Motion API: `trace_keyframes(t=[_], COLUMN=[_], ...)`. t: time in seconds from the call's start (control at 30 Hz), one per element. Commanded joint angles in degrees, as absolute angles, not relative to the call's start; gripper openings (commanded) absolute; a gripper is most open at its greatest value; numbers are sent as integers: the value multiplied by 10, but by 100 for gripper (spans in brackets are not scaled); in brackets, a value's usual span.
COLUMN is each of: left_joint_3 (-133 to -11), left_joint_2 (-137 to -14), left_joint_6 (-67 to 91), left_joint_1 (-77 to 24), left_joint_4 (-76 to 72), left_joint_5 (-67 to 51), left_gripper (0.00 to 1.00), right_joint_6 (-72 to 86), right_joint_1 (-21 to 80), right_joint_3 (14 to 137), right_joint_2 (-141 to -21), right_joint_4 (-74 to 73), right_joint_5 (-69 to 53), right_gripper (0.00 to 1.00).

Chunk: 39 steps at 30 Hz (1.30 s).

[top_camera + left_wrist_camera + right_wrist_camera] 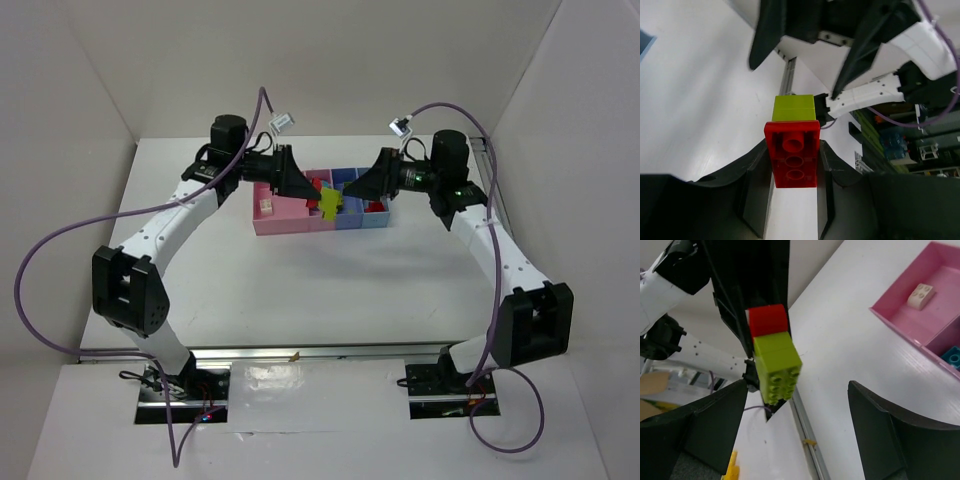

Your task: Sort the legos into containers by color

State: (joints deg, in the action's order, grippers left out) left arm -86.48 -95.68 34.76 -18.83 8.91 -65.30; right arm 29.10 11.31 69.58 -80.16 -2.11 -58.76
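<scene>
Red and yellow-green make up the one stack in play: a red brick (792,155) joined to a yellow-green brick (794,107). Your left jaws pinch it by the red half, up in the air over the row of containers (290,224), toward 12 o'clock on the counter (330,290). Your right jaws face it from 3 o'clock, spread wide, with the green end framed between them and touching neither finger. A beige brick (920,295) lies in the wide pink bin (945,260) at the row's 9 o'clock end. A cyan brick (954,358) sits in the neighbouring pink compartment.
</scene>
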Motion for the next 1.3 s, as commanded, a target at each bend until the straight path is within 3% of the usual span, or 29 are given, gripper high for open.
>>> trace_keyframes(t=[0.0,0.33,0.63,0.77,0.8,0.83,0.93,1.27], left_joint_3=[-869,-881,-899,-893,-893,-893,-893,-893], left_joint_2=[-935,-965,-976,-976,-971,-971,-978,-989], left_joint_6=[392,385,353,367,367,362,338,323], left_joint_1=[-177,-177,-177,-177,-177,-177,-171,-114], left_joint_4=[-56,-41,10,-10,-10,-2,32,74], left_joint_5=[-748,-759,-752,-752,-745,-740,-734,-694], left_gripper=[0,0,0,0,0,0,0,0], right_joint_6=[313,310,310,310,310,310,296,236], right_joint_1=[110,157,171,171,171,176,176,128], right_joint_3=[716,716,728,733,733,733,733,707], right_joint_2=[-816,-845,-855,-855,-855,-860,-860,-836], right_joint_4=[28,47,47,47,47,47,34,-75], right_joint_5=[-649,-732,-745,-739,-732,-732,-723,-580], right_gripper=[89,85,72,54,34,21,2,0])
